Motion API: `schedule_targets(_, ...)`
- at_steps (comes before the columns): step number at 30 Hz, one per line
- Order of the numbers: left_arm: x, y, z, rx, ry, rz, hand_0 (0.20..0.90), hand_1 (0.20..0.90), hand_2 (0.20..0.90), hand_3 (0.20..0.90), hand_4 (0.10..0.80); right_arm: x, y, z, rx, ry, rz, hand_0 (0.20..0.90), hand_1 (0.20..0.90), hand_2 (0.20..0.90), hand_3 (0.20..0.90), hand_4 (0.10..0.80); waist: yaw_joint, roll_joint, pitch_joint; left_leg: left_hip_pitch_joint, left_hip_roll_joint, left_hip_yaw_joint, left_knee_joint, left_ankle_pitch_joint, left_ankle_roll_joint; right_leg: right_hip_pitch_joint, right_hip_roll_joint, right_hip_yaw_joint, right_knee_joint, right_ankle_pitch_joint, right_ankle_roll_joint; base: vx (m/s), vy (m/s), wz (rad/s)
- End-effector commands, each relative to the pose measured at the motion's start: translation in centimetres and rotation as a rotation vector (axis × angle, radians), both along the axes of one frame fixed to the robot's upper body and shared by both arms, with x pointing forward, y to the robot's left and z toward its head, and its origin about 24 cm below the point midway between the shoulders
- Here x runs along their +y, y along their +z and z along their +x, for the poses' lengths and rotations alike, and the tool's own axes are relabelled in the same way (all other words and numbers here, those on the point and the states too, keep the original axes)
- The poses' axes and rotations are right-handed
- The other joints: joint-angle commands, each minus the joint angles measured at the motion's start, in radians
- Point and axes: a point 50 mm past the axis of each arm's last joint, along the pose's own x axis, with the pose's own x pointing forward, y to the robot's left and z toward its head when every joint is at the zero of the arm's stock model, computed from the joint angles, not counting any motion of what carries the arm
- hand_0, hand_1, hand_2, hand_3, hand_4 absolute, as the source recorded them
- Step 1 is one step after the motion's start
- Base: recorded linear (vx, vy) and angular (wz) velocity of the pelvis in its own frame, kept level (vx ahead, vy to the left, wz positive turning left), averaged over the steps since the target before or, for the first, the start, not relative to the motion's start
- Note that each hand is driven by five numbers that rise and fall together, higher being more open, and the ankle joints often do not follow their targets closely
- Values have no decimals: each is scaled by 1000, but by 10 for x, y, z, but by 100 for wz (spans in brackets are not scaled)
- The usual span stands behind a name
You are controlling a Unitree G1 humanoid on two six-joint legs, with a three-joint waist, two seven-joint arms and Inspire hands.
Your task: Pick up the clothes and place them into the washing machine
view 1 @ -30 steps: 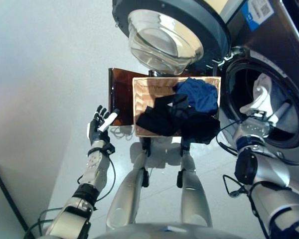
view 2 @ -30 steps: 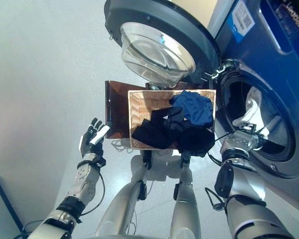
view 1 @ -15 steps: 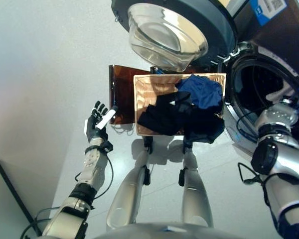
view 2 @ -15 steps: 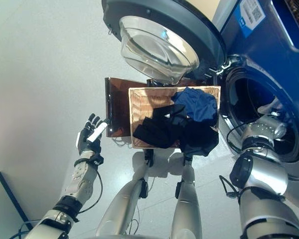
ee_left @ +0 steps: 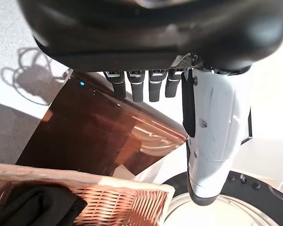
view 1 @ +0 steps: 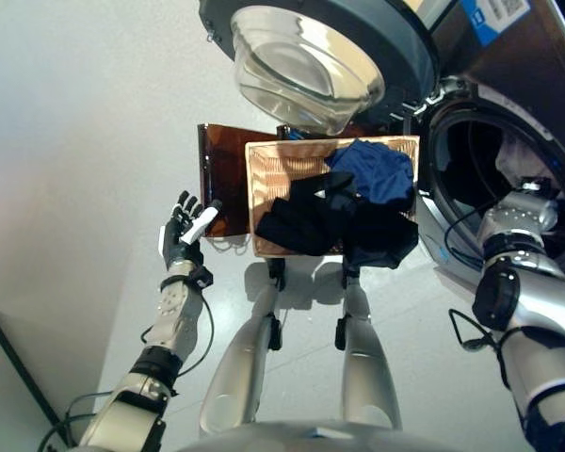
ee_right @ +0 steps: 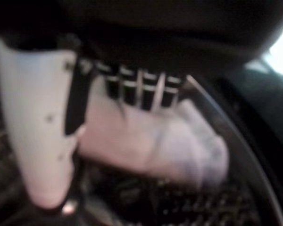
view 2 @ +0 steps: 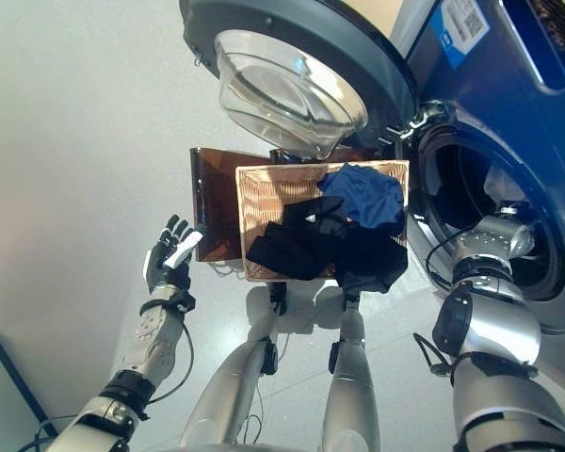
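Inside the washer drum (view 1: 508, 179), a pale garment (ee_right: 151, 141) lying loose just past the right hand (ee_right: 132, 89), fingers straight, holding nothing. Ahead, in the wicker basket (view 1: 264, 174), blue (view 1: 377, 172) and black clothes (view 1: 334, 224), black spilling over the rim. Off to the left, beside a brown panel (view 1: 221, 179), left hand (view 1: 182, 240) raised, fingers spread, empty.

Both arms are silver-grey with rounded shells and black joint bands. The left hand (view 1: 182, 237) is dark, its thumb under a smooth white cover bearing small screws and a black side strip. The right hand (ee_right: 132, 70) has the same white thumb cover beside a row of dark fingers with silver bands.
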Motion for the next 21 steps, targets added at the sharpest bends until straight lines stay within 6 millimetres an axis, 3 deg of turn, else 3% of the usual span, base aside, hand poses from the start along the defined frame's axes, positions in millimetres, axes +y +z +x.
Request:
schedule_targets(1, 17, 17, -3, -111, 47, 10, 900, 900, 900, 900, 800, -19, 19, -11, 22, -46, -204, 900, 900, 900, 900, 800, 16, -10, -48, 94, -17, 24, -8, -111, -94, 59, 5, -16, -4, -31, 28, 0, 0, 0)
schedule_targets(6, 20, 18, -3, -123, 65, 6, 900, 900, 900, 900, 800, 5, 12, 2, 93, 83, -348, 900, 900, 900, 900, 800, 9, -19, -38, 99, -16, 29, -7, -106, -95, 63, 6, -16, -3, -27, 28, -23, 2, 1)
schedule_targets(13, 21, 16, -4, -118, 86, -12, 900, 900, 900, 900, 800, 33, -17, 7, 98, 138, -300, 900, 900, 900, 900, 800, 4, -28, -34, 102, -19, 30, -5, -105, -92, 67, 5, -16, -2, -25, 25, -13, 6, -1)
schedule_targets(17, 23, 18, -6, -134, 102, -13, 900, 900, 900, 900, 800, 46, -23, 11, 223, 260, -486, 900, 900, 900, 900, 800, -1, -37, -31, 97, -18, 31, 6, -106, -91, 67, 4, -17, 1, -23, 24, -26, -6, 1)
schedule_targets(18, 25, 19, -6, -145, 107, 4, 900, 900, 900, 900, 800, 49, -25, 11, 356, 344, -680, 900, 900, 900, 900, 800, -1, -41, -24, 100, -16, 32, 9, -108, -92, 71, 4, -17, 3, -25, 23, -31, -5, 4)
schedule_targets(19, 25, 19, -6, -145, 109, 4, 900, 900, 900, 900, 800, 50, -25, 12, 360, 344, -683, 900, 900, 900, 900, 800, -4, -41, -26, 95, -17, 31, 9, -104, -91, 67, 3, -18, 2, -21, 23, -36, -12, 3)
schedule_targets(21, 32, 26, -6, -174, 134, 36, 900, 900, 900, 900, 800, 63, -20, 13, 545, 435, -1033, 900, 900, 900, 900, 800, -7, -49, -17, 90, -17, 30, 18, -105, -90, 65, 3, -19, 6, -20, 24, -40, -16, 3)
